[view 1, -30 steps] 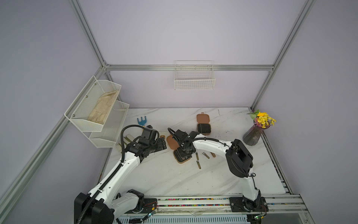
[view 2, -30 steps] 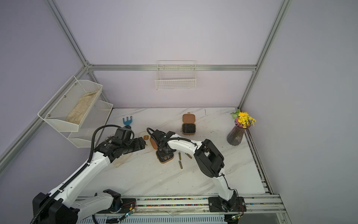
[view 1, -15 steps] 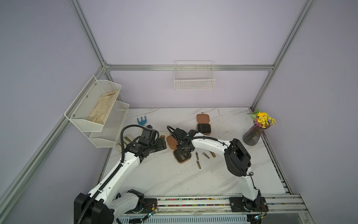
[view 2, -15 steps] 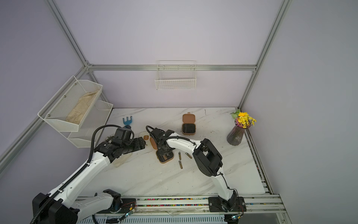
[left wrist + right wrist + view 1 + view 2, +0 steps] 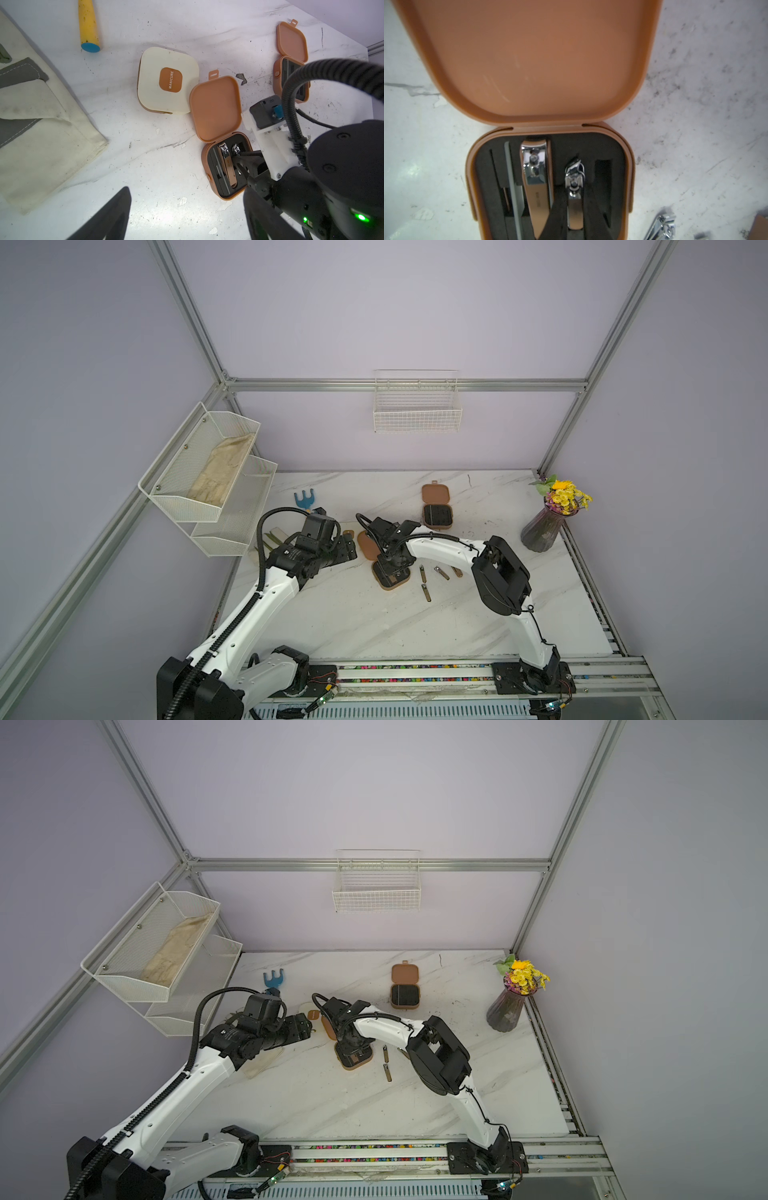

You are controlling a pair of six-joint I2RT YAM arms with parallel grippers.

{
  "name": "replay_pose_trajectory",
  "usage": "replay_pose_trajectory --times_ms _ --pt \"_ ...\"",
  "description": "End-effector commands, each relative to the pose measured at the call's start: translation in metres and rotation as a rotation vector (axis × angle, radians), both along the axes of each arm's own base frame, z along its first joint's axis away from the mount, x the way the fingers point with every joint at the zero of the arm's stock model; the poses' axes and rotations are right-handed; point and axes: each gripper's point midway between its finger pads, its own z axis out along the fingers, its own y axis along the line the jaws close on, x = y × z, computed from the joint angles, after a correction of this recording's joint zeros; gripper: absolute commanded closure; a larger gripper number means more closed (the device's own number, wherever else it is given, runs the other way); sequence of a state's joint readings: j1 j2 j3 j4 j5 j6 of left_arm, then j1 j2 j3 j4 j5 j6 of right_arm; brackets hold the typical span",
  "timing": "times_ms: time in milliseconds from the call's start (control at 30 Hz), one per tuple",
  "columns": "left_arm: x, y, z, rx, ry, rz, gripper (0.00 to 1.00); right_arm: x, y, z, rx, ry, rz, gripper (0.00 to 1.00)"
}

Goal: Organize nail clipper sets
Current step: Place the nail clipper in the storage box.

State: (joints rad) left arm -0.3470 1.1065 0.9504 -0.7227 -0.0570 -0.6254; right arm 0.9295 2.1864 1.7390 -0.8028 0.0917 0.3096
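Pinches the small clipper (image 5: 573,178) with the right claw (image 5: 575,204), pressed tight on it. Holds it low inside the near brown case (image 5: 395,584), in the black bed, right beside the big clipper (image 5: 536,182) and a gray file (image 5: 512,187). In both top views, that case open near the middle of the frame, with its lid (image 5: 365,545) lying back toward the upper left. Straight over the case's black half, the right claw. Just right of the case, on the bench (image 5: 353,622), some loose clippers (image 5: 426,592), apart from both claws. Higher in the frame, the far brown case (image 5: 437,516), open too, well apart from the claws. Holds the left claw (image 5: 348,551) spread and empty, left of the near case in the top views, pointing toward it. Near the left claw, the cream case (image 5: 166,81), shut, just beside the near case's lid.
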Motion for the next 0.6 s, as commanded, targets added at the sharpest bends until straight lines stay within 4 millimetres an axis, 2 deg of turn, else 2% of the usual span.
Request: replay_pose_trajectory --times_ms 0,333,567 --pt "-0.003 0.004 -0.007 0.008 -0.005 0.004 0.16 -0.002 -0.007 -0.013 -0.052 0.019 0.003 0.97" --pt "-0.003 0.004 -0.007 0.008 -0.005 0.005 0.16 -0.012 -0.018 -0.029 -0.108 0.07 0.002 0.97" --pt "-0.003 0.004 -0.007 0.006 -0.005 0.003 0.16 -0.022 -0.034 -0.056 -0.181 0.135 0.005 0.97"
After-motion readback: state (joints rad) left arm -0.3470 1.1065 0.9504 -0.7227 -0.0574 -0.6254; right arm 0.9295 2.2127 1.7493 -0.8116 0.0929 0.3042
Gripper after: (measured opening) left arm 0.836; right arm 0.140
